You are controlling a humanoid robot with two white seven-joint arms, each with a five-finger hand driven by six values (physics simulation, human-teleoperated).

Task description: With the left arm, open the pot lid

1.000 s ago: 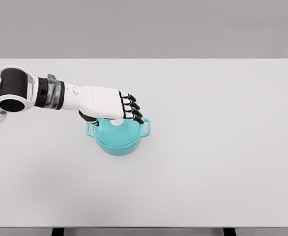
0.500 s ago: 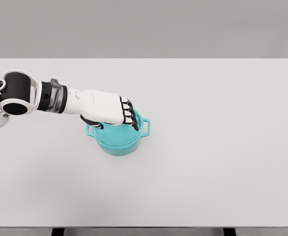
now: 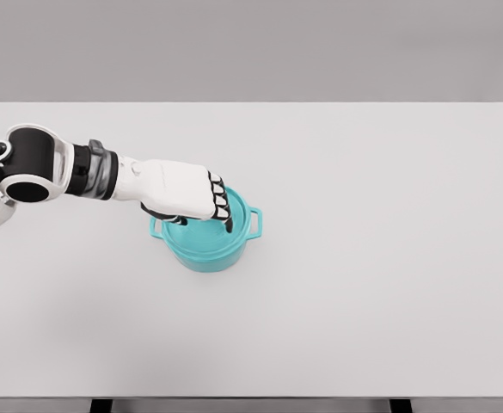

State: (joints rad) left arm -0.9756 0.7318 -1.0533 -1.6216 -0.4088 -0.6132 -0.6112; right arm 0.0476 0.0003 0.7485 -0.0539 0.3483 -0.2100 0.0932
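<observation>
- Head view, the only one given: a teal pot [image 3: 206, 245] is seen on the white table [image 3: 363, 284], sitting around 8 o'clock from the table's middle, with its lid [image 3: 221, 239] not yet lifted off.
- The left hand [image 3: 187, 192] is laid right over the top of the lid, with the arm brought in from 9 o'clock. The right arm isn't shown at all.
- The fingers [image 3: 223, 206] are curled downward around the middle of the lid, where the knob would be expected. The knob itself is hidden under the palm, so an actual grip can't be confirmed; it can only be said that the hand looks closed around something there.
- What's changed: a second ago the fingers were held flatter and a pale knob could be glimpsed under them. Since then the hand has been lowered a bit and the fingers tucked down, so the knob has been covered.
- Taken as a guess: the grasp is being finished, and a straight lift is probably all that's left.
- One side handle [image 3: 255, 223] is visible at 3 o'clock on the pot.
</observation>
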